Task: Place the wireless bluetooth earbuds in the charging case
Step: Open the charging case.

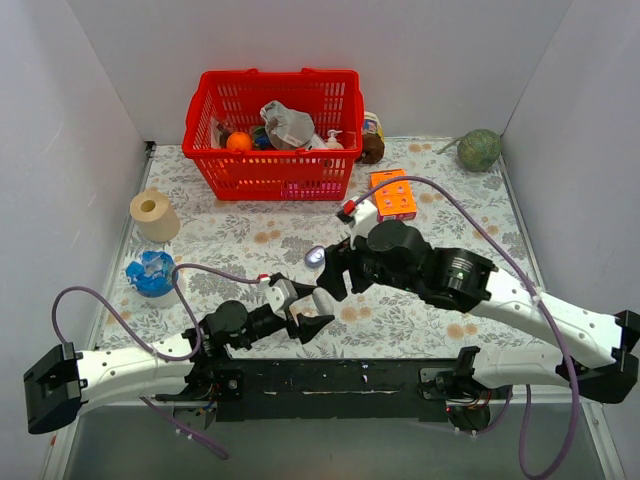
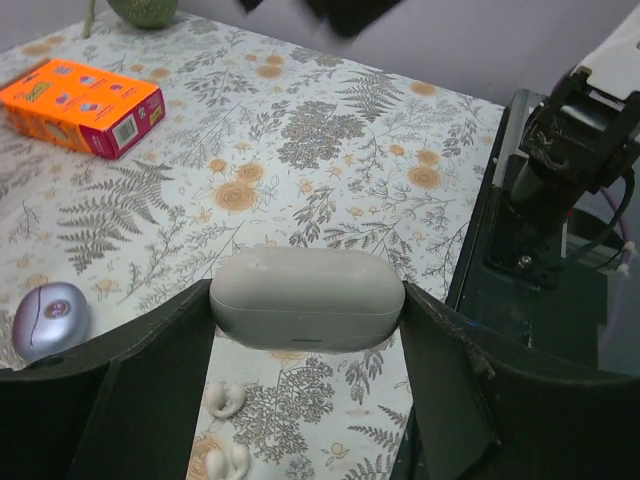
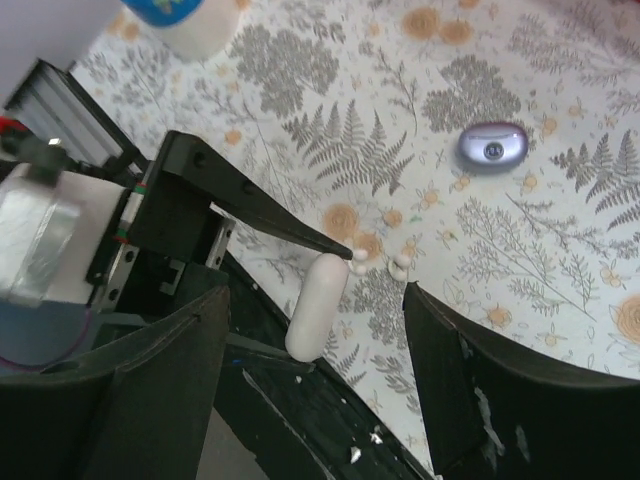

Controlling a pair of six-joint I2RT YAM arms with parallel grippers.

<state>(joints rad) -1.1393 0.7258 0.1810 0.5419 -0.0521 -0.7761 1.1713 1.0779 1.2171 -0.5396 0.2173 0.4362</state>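
Overhead: lavender oval gadget [image 1: 315, 256] lies on the worktop [image 1: 450, 200].

Left wrist: left end effector [image 2: 305, 312] clamped on a white oval lump [image 2: 305, 295]; two tiny pale earbuds [image 2: 225, 400] loose at 6 o'clock.

Right wrist: right end effector [image 3: 310, 305] apart, empty.

Insertion seems not yet begun.

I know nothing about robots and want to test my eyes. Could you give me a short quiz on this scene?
1. True or false: the lavender oval gadget lies on the floral table, gripped by nothing.
2. The left end effector grips: A) an orange box, B) a white oval case, C) a green ball?
3. How many small pale earbuds lie on the table near the gripped case?
Key: 1 true; 2 B; 3 two.
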